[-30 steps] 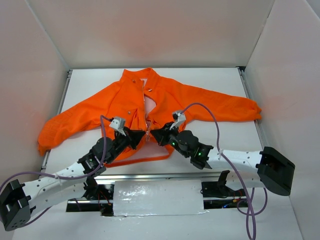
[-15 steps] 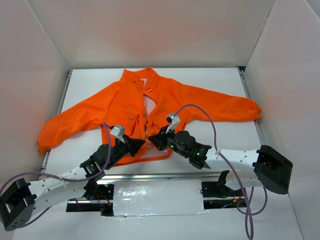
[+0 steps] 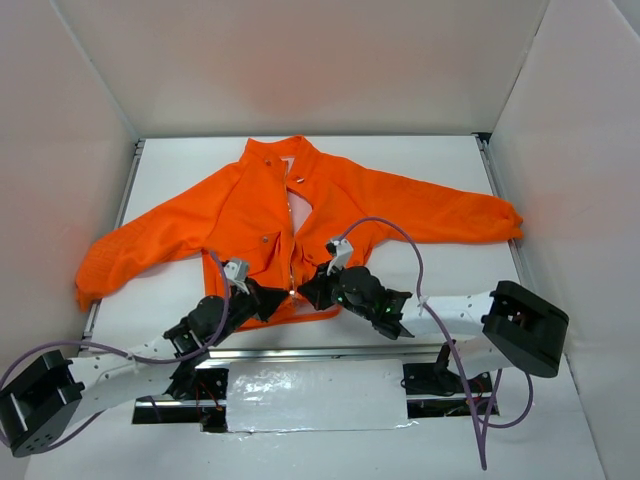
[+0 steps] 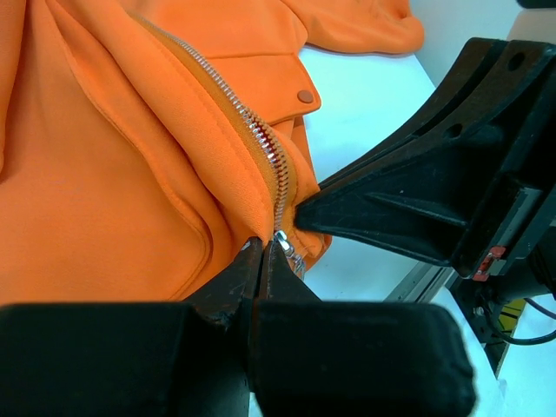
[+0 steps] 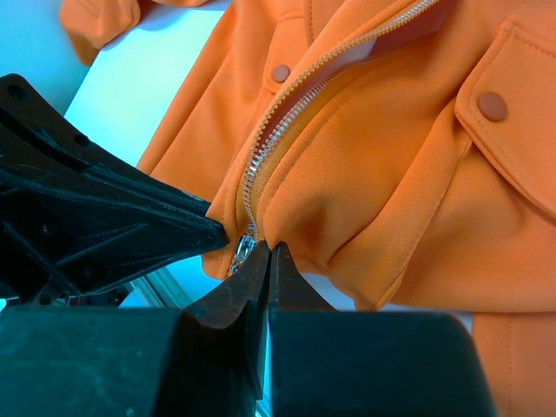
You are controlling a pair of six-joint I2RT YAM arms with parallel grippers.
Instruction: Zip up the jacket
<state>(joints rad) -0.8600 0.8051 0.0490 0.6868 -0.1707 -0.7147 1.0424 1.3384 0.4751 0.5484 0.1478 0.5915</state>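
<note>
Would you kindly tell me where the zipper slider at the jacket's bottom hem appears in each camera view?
Top external: zipper slider, low centre, between left gripper and right gripper.
Left wrist: centre, just above the left gripper's tips.
Right wrist: left of centre, beside the right gripper's tips.
Shared landmark: the silver zipper teeth climbing the orange jacket from it.

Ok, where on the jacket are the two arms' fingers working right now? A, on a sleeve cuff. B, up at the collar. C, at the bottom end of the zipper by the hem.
C: seen from above, the left fingers and right fingers meet at the bottom of the zipper by the hem of the jacket, far from collar and cuffs.
</note>
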